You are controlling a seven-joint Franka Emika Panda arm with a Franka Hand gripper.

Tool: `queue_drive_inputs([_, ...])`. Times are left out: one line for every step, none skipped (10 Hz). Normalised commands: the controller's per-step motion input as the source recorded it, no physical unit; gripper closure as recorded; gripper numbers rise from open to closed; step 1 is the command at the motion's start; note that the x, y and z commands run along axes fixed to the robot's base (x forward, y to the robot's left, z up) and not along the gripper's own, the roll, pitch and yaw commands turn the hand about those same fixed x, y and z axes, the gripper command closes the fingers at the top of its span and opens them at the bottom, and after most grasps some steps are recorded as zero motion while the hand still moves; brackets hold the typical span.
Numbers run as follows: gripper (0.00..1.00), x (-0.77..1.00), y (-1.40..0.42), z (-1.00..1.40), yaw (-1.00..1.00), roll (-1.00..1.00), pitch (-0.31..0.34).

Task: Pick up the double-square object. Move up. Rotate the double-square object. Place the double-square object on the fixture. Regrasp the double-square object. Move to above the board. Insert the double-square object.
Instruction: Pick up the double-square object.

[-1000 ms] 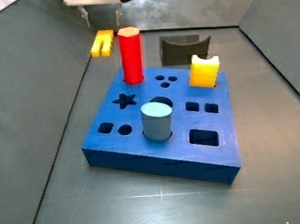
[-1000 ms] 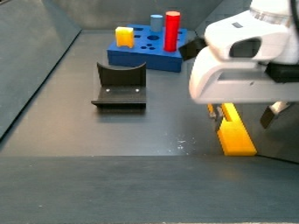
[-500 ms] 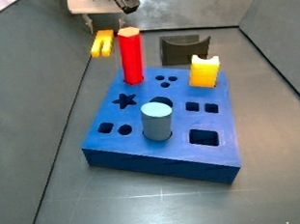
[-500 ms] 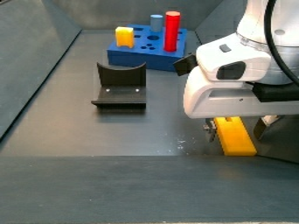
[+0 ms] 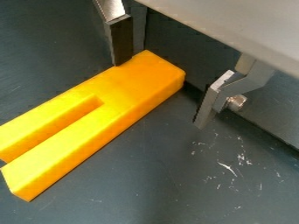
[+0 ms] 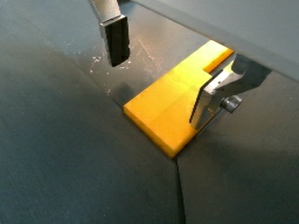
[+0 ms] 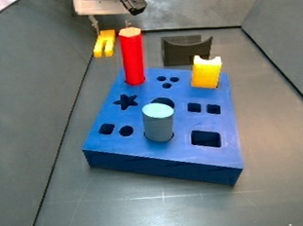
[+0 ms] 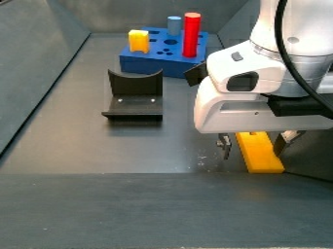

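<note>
Gripper (image 5: 176, 70) low over the floor, its flat silver fingers with dark pads (image 6: 114, 42) spread wide to either side of the solid end of the long yellow double-square object (image 5: 87, 109). Nothing gripped: a clear gap shows on only one side in both wrist views. The bar lies flat on the dark grey floor (image 5: 233, 188), slotted end pointing away from the fingers. Judged as lining up for the pick; straddling the plain end probably leaves the two prongs free for later insertion.

In a side view the bar (image 8: 260, 151) sits under the white wrist housing, well apart from the dark L-shaped fixture (image 8: 132, 95) and farther still from the large blue board with cut holes (image 8: 163, 60). On the board stand a red hexagonal peg (image 7: 132, 56), a short yellow notched peg (image 7: 207, 72) and a grey-blue cylinder (image 7: 159, 121).

The bar lies in a corner, its solid end up against a wall; the grey side wall (image 7: 46, 54) runs near. Room to lift straight up looks ample.
</note>
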Motion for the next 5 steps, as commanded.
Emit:
queue_drive_inputs([0.0,-0.67,-0.07,-0.8,0.0,-0.01,-0.07])
queue_drive_inputs([0.0,-0.64,-0.31,-0.09,0.0,0.29,-0.064])
queue_drive_inputs([0.0,-0.54,-0.13,-0.03,0.0,0.25,-0.059])
queue_drive_inputs([0.0,-0.09,0.0,-0.59,-0.02,0.04,-0.083])
queue_drive_inputs([0.0,0.23,0.0,-0.92,0.0,0.0,-0.06])
